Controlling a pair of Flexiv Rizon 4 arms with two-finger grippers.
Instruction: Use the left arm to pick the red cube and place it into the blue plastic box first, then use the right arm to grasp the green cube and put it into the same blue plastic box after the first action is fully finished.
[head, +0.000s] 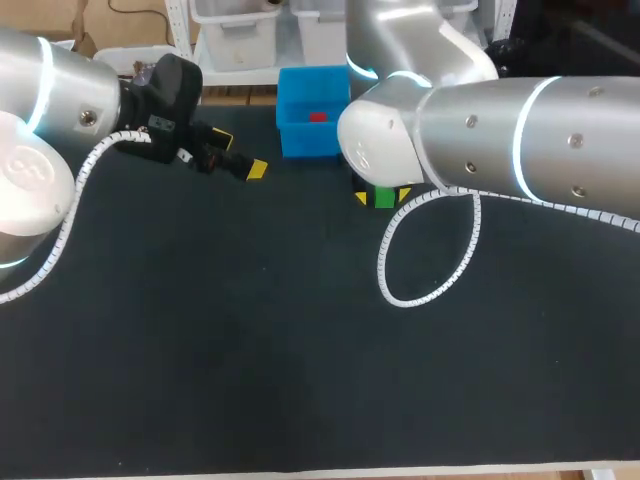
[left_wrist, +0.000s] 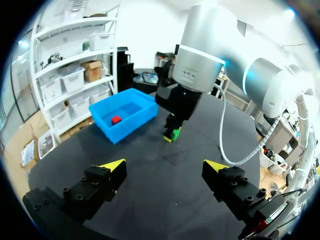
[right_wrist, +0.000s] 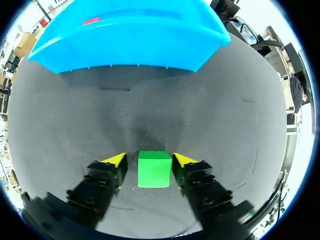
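Overhead, a small green cube (head: 383, 197) sits under the right gripper (head: 383, 199), beside a blue plastic box (head: 300, 140) holding a small red cube (head: 318, 117). Left wrist: left gripper (left_wrist: 165, 166) spread, empty, well apart. Right wrist: spread fingers (right_wrist: 116, 160) straddle the green cube, box straight ahead.

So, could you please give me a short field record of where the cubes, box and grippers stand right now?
red cube: inside the blue plastic box
green cube: on the table, outside the box
left gripper: open, empty, away from the box
right gripper: open, fingers flanking the green cube
stage: first placement done, second grasp not yet closed
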